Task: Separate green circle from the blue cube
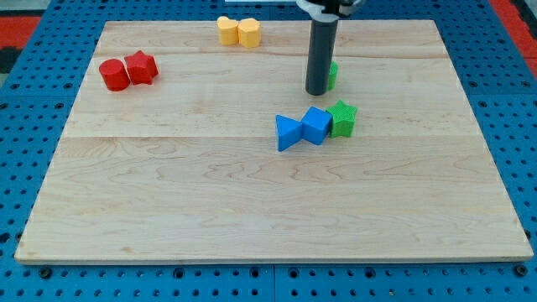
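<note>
The green circle (332, 75) sits right of the board's middle toward the view's top, mostly hidden behind my rod. My tip (317, 91) rests against its left side. The blue cube (316, 125) lies below it, apart from the circle. The cube touches a blue triangular block (288, 132) on its left and a green star (341, 118) on its right.
A red cylinder (113, 75) and a red star (141, 66) sit at the view's upper left. Two yellow blocks (237, 30) stand at the top edge of the wooden board (268, 210). Blue pegboard surrounds the board.
</note>
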